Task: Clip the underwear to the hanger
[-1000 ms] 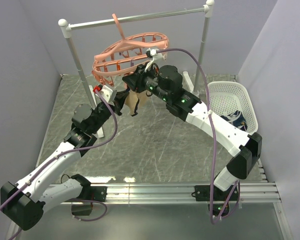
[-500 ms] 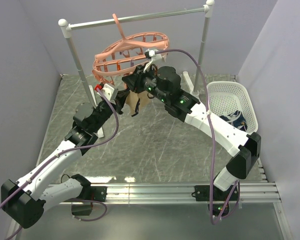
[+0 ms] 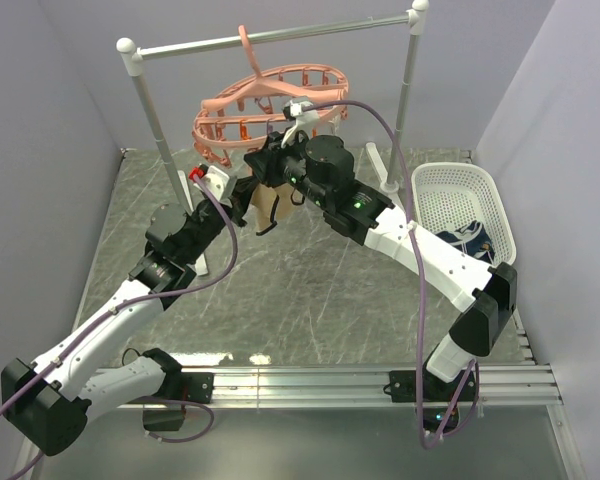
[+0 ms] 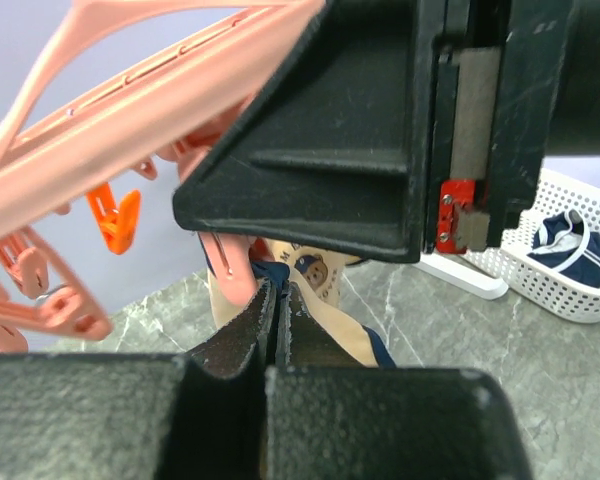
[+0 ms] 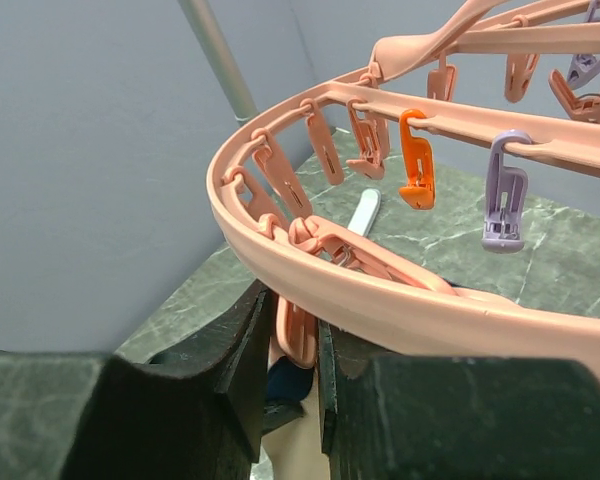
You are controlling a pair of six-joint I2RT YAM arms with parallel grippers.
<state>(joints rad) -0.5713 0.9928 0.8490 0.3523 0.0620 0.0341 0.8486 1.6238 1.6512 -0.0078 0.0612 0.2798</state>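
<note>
Up under the rim of the hanger (image 5: 380,290), the right gripper (image 5: 292,325) has its jaws narrowly set on one pink clip (image 5: 298,345) that dangles from the ring, a finger pressed against each side of it. Just below and beside it, the left gripper (image 4: 277,300) is pinched fully together, and the underwear (image 4: 340,325) starts right at its fingertips: beige fabric with navy trim and a small printed mark, hanging free in the air above the table (image 3: 310,290) and close under that same clip. Whether the cloth already sits inside the clip's mouth cannot be told. Further round the ring hang an orange clip (image 5: 417,155) and a purple clip (image 5: 503,195), both apart from the grippers. From the top view the hanger is tilted, its hook over the horizontal bar of the silver-and-white rack (image 3: 280,35), with both arms reaching up to its near side. Well to the right on the table stands a white basket (image 3: 455,168) holding a navy-and-white garment (image 4: 575,245).
</note>
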